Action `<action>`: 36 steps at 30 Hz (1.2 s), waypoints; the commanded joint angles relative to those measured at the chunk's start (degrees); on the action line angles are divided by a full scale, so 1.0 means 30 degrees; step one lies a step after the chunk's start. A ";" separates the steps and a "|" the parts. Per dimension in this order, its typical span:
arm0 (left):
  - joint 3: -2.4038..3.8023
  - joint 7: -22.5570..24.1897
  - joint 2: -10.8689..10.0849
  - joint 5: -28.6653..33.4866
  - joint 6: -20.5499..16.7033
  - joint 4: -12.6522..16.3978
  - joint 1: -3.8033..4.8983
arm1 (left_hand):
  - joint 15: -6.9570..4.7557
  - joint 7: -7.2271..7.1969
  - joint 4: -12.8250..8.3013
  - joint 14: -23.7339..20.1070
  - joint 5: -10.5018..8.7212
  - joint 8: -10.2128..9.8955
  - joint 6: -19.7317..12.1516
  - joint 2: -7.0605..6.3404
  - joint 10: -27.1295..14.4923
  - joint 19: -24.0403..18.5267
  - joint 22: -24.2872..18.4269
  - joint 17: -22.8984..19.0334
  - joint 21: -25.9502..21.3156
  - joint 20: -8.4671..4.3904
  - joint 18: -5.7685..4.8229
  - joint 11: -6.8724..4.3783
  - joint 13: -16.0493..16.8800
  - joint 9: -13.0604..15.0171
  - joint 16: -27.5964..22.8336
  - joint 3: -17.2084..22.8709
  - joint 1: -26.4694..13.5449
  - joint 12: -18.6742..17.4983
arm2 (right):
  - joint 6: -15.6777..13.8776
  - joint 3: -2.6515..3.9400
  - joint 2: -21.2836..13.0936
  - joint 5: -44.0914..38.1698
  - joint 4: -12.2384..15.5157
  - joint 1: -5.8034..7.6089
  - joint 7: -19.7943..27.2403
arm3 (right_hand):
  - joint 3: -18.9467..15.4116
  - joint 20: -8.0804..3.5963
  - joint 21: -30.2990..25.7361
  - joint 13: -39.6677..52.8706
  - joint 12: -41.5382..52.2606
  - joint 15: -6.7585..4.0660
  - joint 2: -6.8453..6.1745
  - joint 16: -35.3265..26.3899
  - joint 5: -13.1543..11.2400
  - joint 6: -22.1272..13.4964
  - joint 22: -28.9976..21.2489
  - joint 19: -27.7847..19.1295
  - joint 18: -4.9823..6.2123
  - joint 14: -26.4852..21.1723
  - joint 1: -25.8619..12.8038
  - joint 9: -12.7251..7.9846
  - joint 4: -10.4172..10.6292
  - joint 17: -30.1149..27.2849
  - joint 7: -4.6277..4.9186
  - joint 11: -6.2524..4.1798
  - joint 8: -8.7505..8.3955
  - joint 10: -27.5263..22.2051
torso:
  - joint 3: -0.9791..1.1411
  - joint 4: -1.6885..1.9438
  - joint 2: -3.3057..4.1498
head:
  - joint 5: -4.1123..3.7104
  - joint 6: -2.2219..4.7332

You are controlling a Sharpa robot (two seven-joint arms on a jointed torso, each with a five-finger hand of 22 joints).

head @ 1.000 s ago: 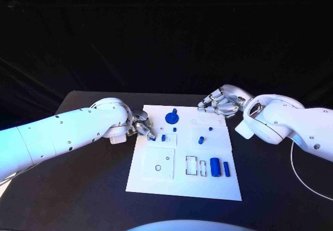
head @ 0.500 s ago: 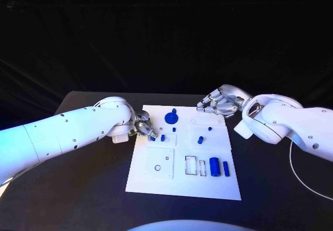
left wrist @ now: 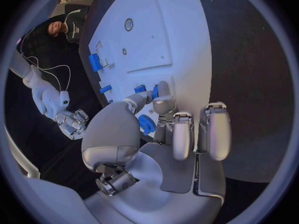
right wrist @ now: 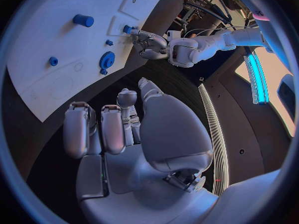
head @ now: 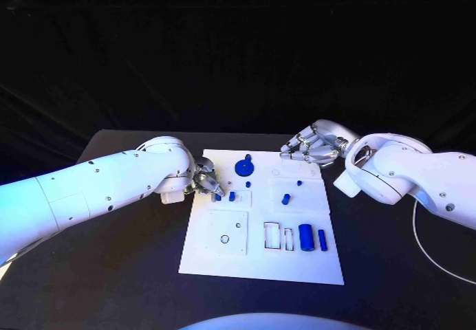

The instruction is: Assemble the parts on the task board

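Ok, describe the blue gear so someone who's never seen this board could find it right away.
Start at the white task board in the table's middle and go to its far edge. The blue gear lies there, between the two hands; it is the one round, toothed part, wider than the blue pegs nearby.

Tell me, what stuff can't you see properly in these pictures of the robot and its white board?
- Left hand fingertips, head view: too small to tell whether they hold the small blue part beside them. In the left wrist view the thumb covers the contact.
- Blue gear, left wrist view: partly hidden behind the fingers.
- Task board, right wrist view: cut off by the circle's rim.
- Right hand, head view: palm side faces away.
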 commanded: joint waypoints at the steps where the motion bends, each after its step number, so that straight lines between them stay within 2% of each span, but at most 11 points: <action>1: -0.0228 -0.1052 0.0016 -0.0041 0.0907 -0.0101 -0.0285 | -0.0145 0.0010 -0.0064 0.2042 -0.0038 -0.0090 0.0116 0.0095 0.0121 0.1471 0.3773 0.5031 0.0121 -0.0155 -0.0361 -0.0039 0.0042 -0.0042 0.0058 -0.0148 -0.0107 0.0089 | 0.0205 0.0002 0.0009 -0.0054 0.0033 -0.0011 0.0143 | -0.0172 -0.0060 -0.0115 -0.0039 -0.0024 -0.0131 0.0080 -0.0142 0.0101 0.0037 -0.0049 -0.0116 0.0184 0.0787 0.0099 0.0027 0.0005 -0.0049 -0.0063 -0.0110 0.0054 -0.0087 | -0.0003 0.0018 0.0008 | 0.0000 0.0013; 5: -0.0227 -0.1146 0.0030 -0.0070 0.0857 -0.0110 -0.0285 | -0.0153 -0.0006 0.0062 0.2042 -0.0045 -0.0128 0.0158 0.0045 0.0134 0.1476 0.3788 0.5031 0.0130 -0.0161 -0.0364 -0.0047 0.0103 -0.0084 0.0058 -0.0553 -0.0203 0.0119 | 0.0181 0.0002 0.0009 -0.0054 0.0026 -0.0011 0.0158 | -0.0172 -0.0060 -0.0115 -0.0039 -0.0024 -0.0131 0.0080 -0.0142 0.0101 0.0037 -0.0049 -0.0116 0.0184 0.0787 0.0099 0.0027 0.0005 -0.0049 -0.0063 -0.0110 0.0054 -0.0087 | -0.0015 0.0012 -0.0004 | 0.0016 -0.0003; 10: -0.0205 -0.1222 -0.0037 -0.0117 0.0482 -0.0064 -0.0286 | -0.0165 -0.0027 0.0991 0.2042 -0.0228 -0.0197 0.0431 -0.0540 0.0199 0.1515 0.3881 0.5031 0.0217 -0.0181 -0.0390 -0.0062 0.0272 -0.0207 0.0058 -0.2831 -0.1174 0.0226 | 0.0159 0.0002 0.0006 -0.0054 0.0017 -0.0011 0.0175 | -0.0180 -0.0060 -0.0141 -0.0069 -0.0059 -0.0131 0.0077 -0.0156 0.0105 0.0034 -0.0095 -0.0146 0.0195 0.0783 0.0099 0.0027 0.0007 -0.0067 -0.0062 -0.0109 0.0053 -0.0106 | -0.0015 0.0020 -0.0006 | 0.0012 0.0060; 11: -0.0188 -0.1216 -0.0069 -0.0127 0.0346 -0.0037 -0.0286 | -0.0168 -0.0040 0.1208 0.2042 -0.0786 -0.0210 0.0492 -0.0644 0.0213 0.1523 0.3900 0.5031 0.0236 -0.0178 -0.0396 -0.0071 0.0304 -0.0232 0.0058 -0.3321 -0.1377 0.0248 | 0.0158 0.0002 0.0007 -0.0053 0.0015 -0.0011 0.0178 | -0.0180 -0.0060 -0.0141 -0.0069 -0.0059 -0.0131 0.0077 -0.0156 0.0105 0.0034 -0.0095 -0.0146 0.0195 0.0783 0.0099 0.0027 0.0007 -0.0067 -0.0062 -0.0109 0.0053 -0.0106 | -0.0020 0.0016 -0.0007 | 0.0012 0.0057; 12: -0.0170 -0.1195 -0.0107 -0.0135 0.0185 -0.0006 -0.0286 | -0.0182 -0.0067 0.1442 0.2042 -0.2117 -0.0238 0.0550 -0.0685 0.0232 0.1532 0.3919 0.5031 0.0254 -0.0175 -0.0402 -0.0092 0.0349 -0.0268 0.0058 -0.3876 -0.1510 0.0280 | 0.0158 0.0002 0.0007 -0.0053 0.0014 -0.0011 0.0181 | -0.0180 -0.0060 -0.0141 -0.0069 -0.0059 -0.0131 0.0077 -0.0156 0.0105 0.0034 -0.0095 -0.0146 0.0195 0.0783 0.0099 0.0027 0.0007 -0.0067 -0.0062 -0.0109 0.0053 -0.0106 | -0.0021 0.0016 -0.0007 | 0.0009 0.0048; 15: -0.0133 -0.1111 -0.0225 -0.0148 -0.0272 0.0092 -0.0287 | -0.0218 -0.0107 0.1956 0.2042 -0.4968 -0.0321 0.0633 -0.0726 0.0278 0.1564 0.3991 0.5031 0.0329 -0.0217 -0.0421 -0.0110 0.0469 -0.0364 0.0058 -0.5008 -0.1598 0.0366 | 0.0157 0.0002 0.0006 -0.0053 0.0009 -0.0011 0.0184 | -0.0180 -0.0060 -0.0141 -0.0069 -0.0059 -0.0131 0.0077 -0.0156 0.0105 0.0034 -0.0095 -0.0146 0.0195 0.0783 0.0099 0.0027 0.0007 -0.0067 -0.0062 -0.0109 0.0053 -0.0106 | -0.0028 0.0018 -0.0002 | 0.0005 0.0081; 18: -0.0097 -0.0960 -0.0404 -0.0157 -0.0863 0.0253 -0.0286 | -0.0247 -0.0132 0.2499 0.2042 -0.5702 -0.0367 0.0714 -0.0690 0.0314 0.1601 0.4071 0.5031 0.0413 -0.0256 -0.0443 -0.0132 0.0569 -0.0454 0.0058 -0.6064 -0.1457 0.0426 | 0.0159 0.0002 0.0006 -0.0053 0.0002 -0.0011 0.0188 | -0.0180 -0.0060 -0.0141 -0.0069 -0.0059 -0.0131 0.0077 -0.0156 0.0105 0.0034 -0.0095 -0.0146 0.0195 0.0783 0.0099 0.0027 0.0007 -0.0067 -0.0062 -0.0109 0.0053 -0.0106 | -0.0023 0.0020 -0.0007 | 0.0009 0.0085; 21: -0.0053 -0.0826 -0.0599 -0.0162 -0.1410 0.0459 -0.0280 | -0.0267 -0.0157 0.2972 0.2042 -0.5999 -0.0355 0.0782 -0.0545 0.0369 0.1637 0.4150 0.5031 0.0499 -0.0278 -0.0466 -0.0162 0.0667 -0.0523 0.0058 -0.6795 -0.1264 0.0499 | 0.0165 0.0002 0.0007 -0.0053 -0.0005 -0.0011 0.0191 | -0.0180 -0.0060 -0.0141 -0.0069 -0.0059 -0.0131 0.0077 -0.0156 0.0105 0.0034 -0.0095 -0.0146 0.0195 0.0783 0.0099 0.0027 0.0007 -0.0067 -0.0062 -0.0109 0.0053 -0.0106 | -0.0019 0.0020 -0.0014 | 0.0010 0.0089; 28: 0.0223 -0.0241 -0.0995 -0.0034 -0.2572 0.0927 -0.0269 | -0.0291 -0.0181 0.3603 0.2042 -0.6001 -0.0313 0.0828 -0.0247 0.0418 0.1652 0.4181 0.5031 0.0519 -0.0306 -0.0472 -0.0183 0.0778 -0.0634 0.0058 -0.7807 -0.0688 0.0565 | 0.0182 0.0002 0.0021 -0.0051 -0.0035 -0.0011 0.0204 | -0.0180 -0.0060 -0.0141 -0.0069 -0.0059 -0.0131 0.0077 -0.0156 0.0105 0.0034 -0.0095 -0.0146 0.0195 0.0783 0.0099 0.0027 0.0007 -0.0067 -0.0062 -0.0109 0.0053 -0.0106 | -0.0021 0.0010 -0.0004 | 0.0037 0.0121; 31: 0.0318 0.0360 -0.1147 0.0491 -0.3458 0.1053 -0.0256 | -0.0288 -0.0163 0.3846 0.2042 -0.5992 -0.0320 0.0784 -0.0206 0.0379 0.1609 0.4086 0.5031 0.0390 -0.0308 -0.0440 -0.0173 0.0728 -0.0675 0.0058 -0.8156 -0.0592 0.0503 | 0.0186 0.0001 0.0026 -0.0049 -0.0048 -0.0012 0.0208 | -0.0180 -0.0060 -0.0141 -0.0069 -0.0059 -0.0131 0.0077 -0.0156 0.0105 0.0034 -0.0095 -0.0146 0.0195 0.0783 0.0099 0.0027 0.0007 -0.0067 -0.0062 -0.0109 0.0053 -0.0106 | -0.0015 0.0018 -0.0009 | 0.0027 0.0124; 36: 0.0436 0.1699 -0.1405 0.1805 -0.5223 0.1118 -0.0228 | -0.0239 -0.0066 0.4717 0.2042 -0.5940 -0.0369 0.0577 -0.0053 0.0087 0.1443 0.3722 0.5031 -0.0110 -0.0272 -0.0316 -0.0088 0.0319 -0.0810 0.0058 -0.9251 -0.0502 0.0056 | 0.0197 -0.0001 0.0035 -0.0042 -0.0069 -0.0022 0.0208 | -0.0180 -0.0060 -0.0141 -0.0069 -0.0059 -0.0131 0.0077 -0.0156 0.0105 0.0034 -0.0095 -0.0146 0.0195 0.0783 0.0099 0.0027 0.0007 -0.0067 -0.0062 -0.0109 0.0053 -0.0106 | -0.0004 0.0008 -0.0008 | -0.0010 0.0143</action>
